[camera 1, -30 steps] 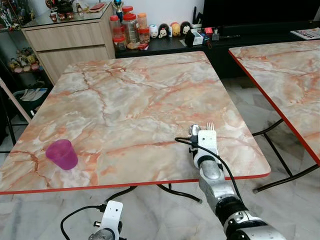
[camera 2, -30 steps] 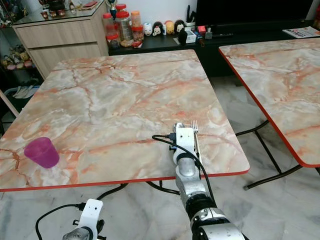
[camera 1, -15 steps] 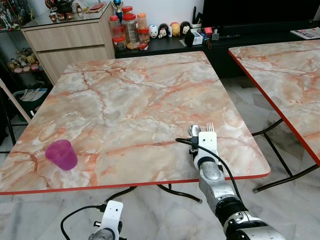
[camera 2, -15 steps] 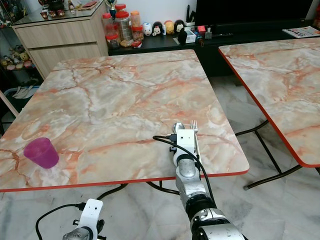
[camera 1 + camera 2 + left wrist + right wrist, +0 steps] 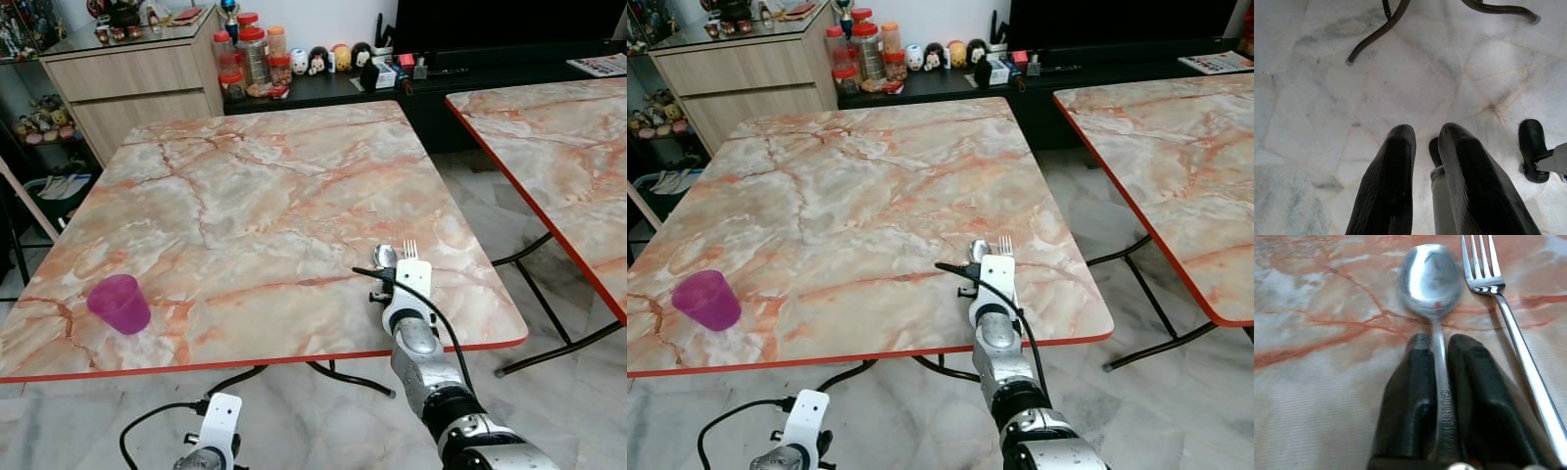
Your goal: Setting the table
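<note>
Since a second ago your right gripper (image 5: 1436, 396) has eased a touch to the right near the front right corner of the marble table (image 5: 255, 186), fingers pinched narrow on the spoon (image 5: 1432, 281) handle. That spoon lies just beside the fork (image 5: 1508, 323), bowl and tines level, both flat on the top. Judging from this, you're picking up the spoon: keep the handle pinched, then lift it without nudging the fork. Your left gripper (image 5: 1422, 147) hangs idle over the floor, fingers nearly together on nothing. The purple cup (image 5: 119, 303) sits well apart, near the front left corner.
</note>
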You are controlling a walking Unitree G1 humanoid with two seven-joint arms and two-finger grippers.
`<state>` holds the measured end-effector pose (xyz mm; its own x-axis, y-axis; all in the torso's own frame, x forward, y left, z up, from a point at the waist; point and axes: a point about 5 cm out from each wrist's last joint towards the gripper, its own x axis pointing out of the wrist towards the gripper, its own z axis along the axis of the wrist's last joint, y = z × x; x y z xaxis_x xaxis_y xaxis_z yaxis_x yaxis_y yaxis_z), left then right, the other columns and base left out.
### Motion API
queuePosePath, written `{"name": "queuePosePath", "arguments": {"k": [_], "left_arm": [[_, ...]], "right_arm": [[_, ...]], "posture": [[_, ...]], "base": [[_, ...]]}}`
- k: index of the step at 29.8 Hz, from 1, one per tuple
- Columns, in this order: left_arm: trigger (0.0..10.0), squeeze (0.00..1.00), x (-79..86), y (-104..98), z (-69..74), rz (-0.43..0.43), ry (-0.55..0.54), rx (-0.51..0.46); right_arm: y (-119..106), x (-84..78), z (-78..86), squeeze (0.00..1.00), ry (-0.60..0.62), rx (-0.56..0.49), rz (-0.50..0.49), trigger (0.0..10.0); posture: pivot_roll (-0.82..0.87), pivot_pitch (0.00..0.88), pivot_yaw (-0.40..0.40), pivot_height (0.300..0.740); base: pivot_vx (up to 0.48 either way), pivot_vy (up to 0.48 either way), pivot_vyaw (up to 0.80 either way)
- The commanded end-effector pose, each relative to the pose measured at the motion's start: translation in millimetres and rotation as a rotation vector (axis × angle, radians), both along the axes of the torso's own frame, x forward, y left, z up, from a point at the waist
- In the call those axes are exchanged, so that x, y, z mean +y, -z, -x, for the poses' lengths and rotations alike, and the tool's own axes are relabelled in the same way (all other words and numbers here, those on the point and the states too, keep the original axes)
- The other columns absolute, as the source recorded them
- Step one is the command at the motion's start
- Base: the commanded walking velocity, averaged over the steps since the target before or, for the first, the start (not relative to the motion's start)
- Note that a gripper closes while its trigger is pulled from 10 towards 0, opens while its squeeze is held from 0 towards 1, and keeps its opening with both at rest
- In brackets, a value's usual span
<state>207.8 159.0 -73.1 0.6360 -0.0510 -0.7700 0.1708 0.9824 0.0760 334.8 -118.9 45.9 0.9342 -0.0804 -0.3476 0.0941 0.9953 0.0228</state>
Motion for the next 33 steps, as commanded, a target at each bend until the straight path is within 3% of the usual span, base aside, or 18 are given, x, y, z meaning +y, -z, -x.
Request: {"name": "queuePosePath", "arguments": {"k": [1, 14, 19, 20, 21, 22, 27, 30, 33], "left_arm": [[10.0, 0.0, 4.1, 0.6, 0.6, -0.01, 0.001, 0.02], [10.0, 0.0, 4.5, 0.8, 0.8, -0.018, 0.001, 0.024], [10.0, 0.0, 4.1, 1.0, 1.1, -0.02, -0.001, 0.024], [10.0, 0.0, 3.9, 1.1, 1.2, -0.02, -0.001, 0.024], [10.0, 0.0, 3.8, 1.1, 1.2, -0.021, -0.002, 0.024], [10.0, 0.0, 3.8, 1.1, 1.2, -0.021, -0.002, 0.023], [10.0, 0.0, 4.4, 1.2, 1.9, -0.031, -0.01, 0.015], [10.0, 0.0, 4.5, 1.4, 2.2, -0.037, -0.004, 0.014], [10.0, 0.0, 4.0, 1.9, 3.2, -0.046, 0.008, 0.014]], "right_arm": [[2.6, 9.3, 1.1, 0.0, -0.029, 0.026, -0.027, 0.0], [-2.3, 16.2, -1.1, 0.0, -0.083, -0.009, -0.027, 0.0], [-19.8, 28.7, -7.3, 0.0, -0.159, -0.127, -0.036, 0.0], [-30.2, 34.4, -9.6, 0.0, -0.204, -0.207, -0.01, 3.4], [-33.8, 36.2, -10.1, 0.0, -0.217, -0.235, 0.001, 3.4], [-37.2, 38.0, -10.6, 0.0, -0.231, -0.262, 0.014, 10.0], [-60.0, 45.5, -12.1, 0.0, -0.276, -0.432, 0.016, 10.0], [-64.6, 46.8, -11.5, 0.0, -0.293, -0.472, 0.029, 10.0], [-67.2, 51.6, -8.1, 0.0, -0.352, -0.522, 0.11, 10.0]], "posture": [[-0.06, 0.0, 0.079, 0.74], [-0.06, 0.0, 0.077, 0.74], [-0.06, 0.0, 0.075, 0.74], [-0.06, 0.0, 0.072, 0.74], [-0.06, 0.0, 0.072, 0.74], [-0.06, 0.0, 0.072, 0.74], [-0.06, 0.0, 0.066, 0.74], [-0.06, 0.0, 0.065, 0.74], [-0.07, 0.0, 0.064, 0.74]], "base": [[0.0, 0.0, 0.0], [0.0, 0.0, 0.0], [0.0, 0.0, 0.0], [0.0, 0.0, 0.0], [0.0, 0.0, 0.0], [0.0, 0.0, 0.0], [0.0, 0.0, 0.0], [0.0, 0.0, 0.0], [0.0, -0.435, 0.0]]}}
